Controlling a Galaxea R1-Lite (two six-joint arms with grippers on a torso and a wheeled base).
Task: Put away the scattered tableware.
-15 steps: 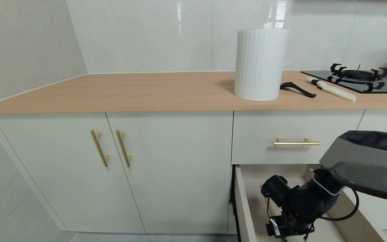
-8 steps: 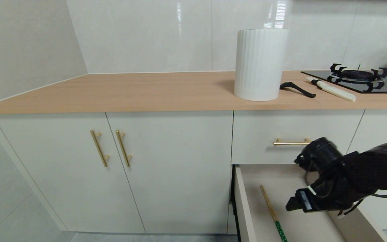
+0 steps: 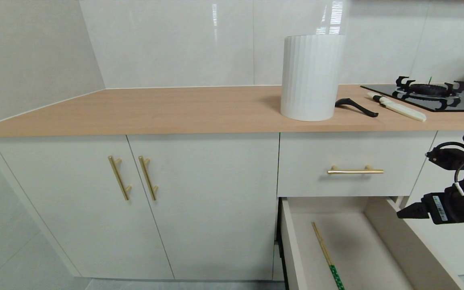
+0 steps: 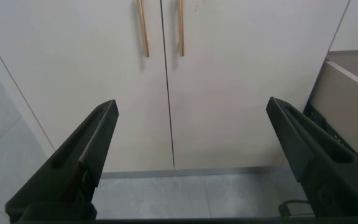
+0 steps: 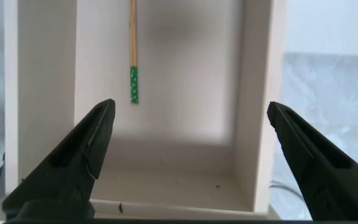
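My right pincer (image 5: 189,109) is spread wide and empty above the drawer (image 5: 257,93); the chopstick (image 5: 132,43) lies below it. My left pincer (image 4: 191,106) gapes empty too.

Bright even light, window glare on wall tiles (image 3: 167,44), soft shadow beside white canister (image 3: 311,76), bowed edges

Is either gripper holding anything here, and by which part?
Nothing is held. The left gripper and right gripper are both open and empty; the chopsticks lie in the open drawer.
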